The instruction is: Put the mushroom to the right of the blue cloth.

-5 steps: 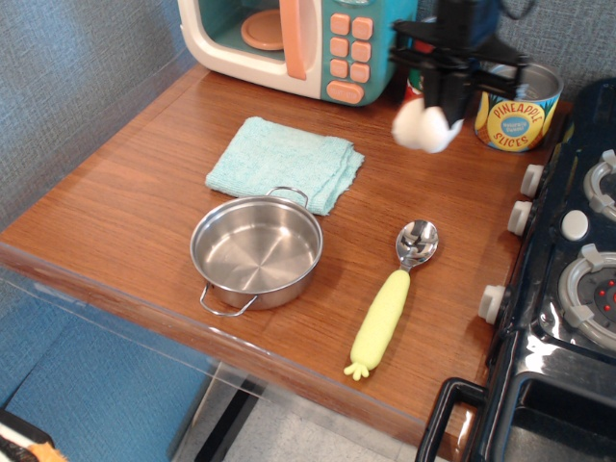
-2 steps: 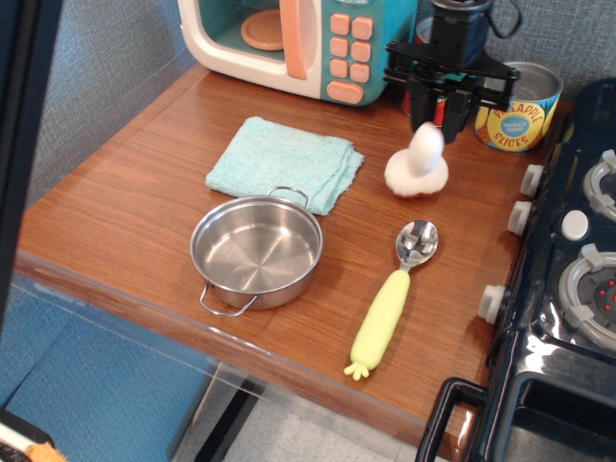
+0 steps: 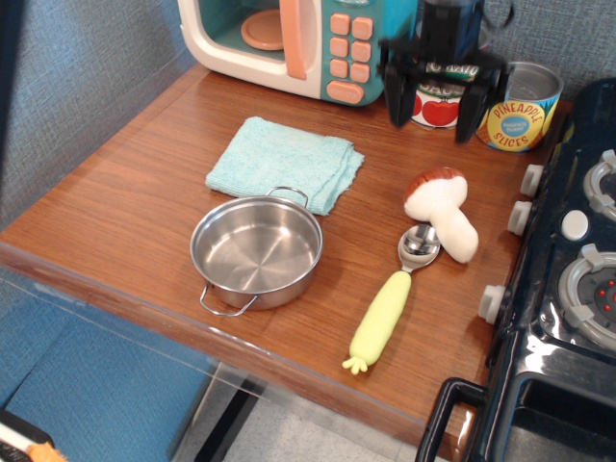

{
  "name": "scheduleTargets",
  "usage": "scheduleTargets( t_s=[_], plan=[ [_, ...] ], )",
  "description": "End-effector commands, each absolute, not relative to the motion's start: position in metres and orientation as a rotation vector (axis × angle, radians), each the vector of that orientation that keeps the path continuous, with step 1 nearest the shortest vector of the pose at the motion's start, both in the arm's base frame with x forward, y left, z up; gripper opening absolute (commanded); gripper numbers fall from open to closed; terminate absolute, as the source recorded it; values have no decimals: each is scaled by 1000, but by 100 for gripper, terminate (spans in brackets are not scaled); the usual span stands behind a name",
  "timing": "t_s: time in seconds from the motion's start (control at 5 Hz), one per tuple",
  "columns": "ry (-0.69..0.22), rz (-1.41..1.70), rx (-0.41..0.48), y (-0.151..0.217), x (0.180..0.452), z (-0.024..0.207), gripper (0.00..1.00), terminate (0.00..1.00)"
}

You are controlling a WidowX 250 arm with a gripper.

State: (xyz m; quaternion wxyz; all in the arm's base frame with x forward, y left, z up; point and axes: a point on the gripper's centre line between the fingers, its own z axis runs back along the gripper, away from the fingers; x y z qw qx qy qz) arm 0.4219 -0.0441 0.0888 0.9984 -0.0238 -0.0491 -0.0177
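Observation:
The mushroom (image 3: 444, 212) lies on its side on the wooden counter, reddish-brown cap toward the back, cream stem pointing front-right and touching the spoon's bowl. It is to the right of the blue cloth (image 3: 285, 162), which lies folded behind the steel pan. My gripper (image 3: 435, 106) hangs above and behind the mushroom with its two black fingers spread wide, open and empty.
A steel pan (image 3: 256, 252) sits in front of the cloth. A yellow-green-handled spoon (image 3: 390, 298) lies right of the pan. A toy microwave (image 3: 289, 38), a tomato can (image 3: 438, 101) and a pineapple can (image 3: 520, 108) stand at the back. A black stove (image 3: 568, 279) borders the right side.
The mushroom was held in the air, then dropped to the counter and tipped over onto its side against the spoon. The gripper opened wide and moved down; the spoon shifted slightly.

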Motion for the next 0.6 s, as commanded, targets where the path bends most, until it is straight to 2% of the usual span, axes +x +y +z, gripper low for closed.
scheduleTargets(
  t_s=[0.0,0.2,0.4],
  plan=[
    [-200,5,-43,-33,401,125,100,0],
    [-200,5,-43,-33,401,125,100,0],
    [-200,5,-43,-33,401,125,100,100]
  ],
)
